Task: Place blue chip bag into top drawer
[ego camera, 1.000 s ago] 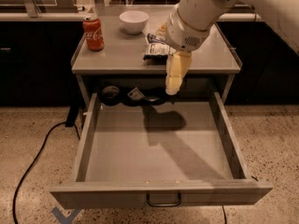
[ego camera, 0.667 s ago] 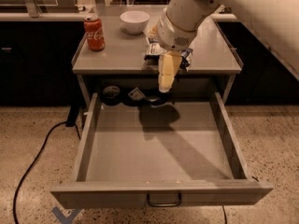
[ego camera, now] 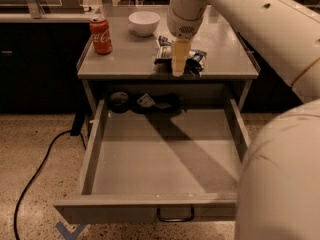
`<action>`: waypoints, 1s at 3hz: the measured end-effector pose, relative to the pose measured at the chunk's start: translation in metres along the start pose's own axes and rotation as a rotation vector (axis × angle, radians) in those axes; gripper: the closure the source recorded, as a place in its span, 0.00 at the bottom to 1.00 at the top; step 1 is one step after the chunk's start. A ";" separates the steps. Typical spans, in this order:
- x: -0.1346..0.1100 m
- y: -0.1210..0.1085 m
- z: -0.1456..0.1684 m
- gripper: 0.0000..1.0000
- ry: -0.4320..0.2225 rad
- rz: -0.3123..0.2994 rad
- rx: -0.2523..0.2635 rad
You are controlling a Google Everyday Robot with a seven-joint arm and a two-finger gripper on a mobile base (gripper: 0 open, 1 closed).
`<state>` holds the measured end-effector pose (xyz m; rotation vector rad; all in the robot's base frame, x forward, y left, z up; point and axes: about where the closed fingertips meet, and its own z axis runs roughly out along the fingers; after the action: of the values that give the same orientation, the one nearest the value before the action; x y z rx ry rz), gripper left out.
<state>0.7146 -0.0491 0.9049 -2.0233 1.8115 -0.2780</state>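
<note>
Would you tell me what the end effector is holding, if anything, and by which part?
Cannot tell: the end effector is at the chip bag on the tabletop, its grip hidden.

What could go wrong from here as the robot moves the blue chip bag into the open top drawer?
The tool is down over the crumpled blue chip bag, near the front edge of the tabletop. A weak grip might shove the bag or drop it beside the top drawer. The dark clutter at the drawer's back could catch the bag if it is released too deep.
</note>
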 end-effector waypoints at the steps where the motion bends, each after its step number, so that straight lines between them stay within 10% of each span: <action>1: 0.042 -0.039 0.008 0.00 0.157 0.075 0.076; 3: 0.060 -0.043 0.013 0.00 0.165 0.126 0.083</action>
<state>0.7674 -0.1029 0.9039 -1.8684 1.9824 -0.4876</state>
